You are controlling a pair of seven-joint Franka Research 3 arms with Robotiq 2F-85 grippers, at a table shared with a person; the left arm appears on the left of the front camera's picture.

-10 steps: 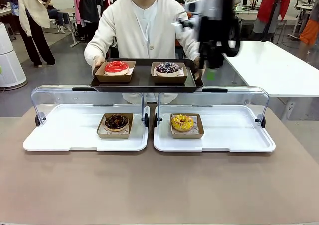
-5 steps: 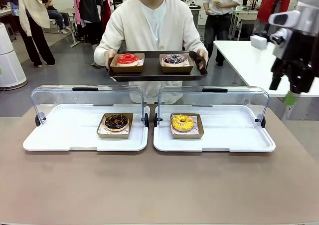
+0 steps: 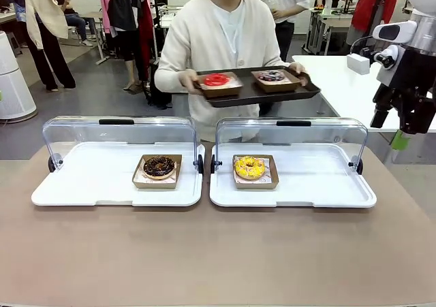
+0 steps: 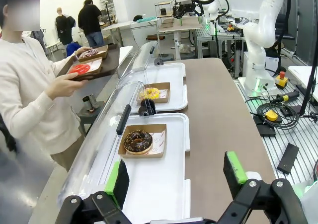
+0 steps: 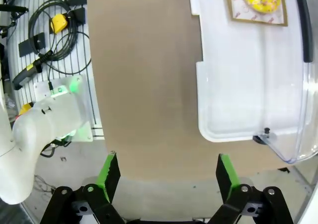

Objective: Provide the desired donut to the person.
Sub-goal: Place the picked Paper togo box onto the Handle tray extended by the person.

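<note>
The person (image 3: 225, 35) in a cream-white cardigan stands beyond the table. Both hands hold a black serving tray (image 3: 253, 94) bearing a red donut (image 3: 216, 79) and a dark sprinkled donut (image 3: 272, 76), each in a cardboard box. A chocolate donut (image 3: 159, 165) sits boxed on the left white tray (image 3: 75, 188). A yellow donut (image 3: 249, 167) sits boxed on the right white tray (image 3: 320, 188). My right gripper (image 3: 398, 131) hangs open at the far right, above the table's edge and apart from everything. My left gripper (image 4: 175, 177) is open over the left tray's end, nothing between its fingers.
Clear hinged lids (image 3: 119, 133) stand raised behind both white trays. A white side table (image 3: 368, 89) lies at the right behind my right arm. Bystanders and a white appliance (image 3: 10, 82) are at the far left. The brown tabletop (image 3: 218, 252) lies in front.
My right gripper pulled back from the person's serving tray to the far right and lowered a little. The person raised the tray and stepped to the right with it.
</note>
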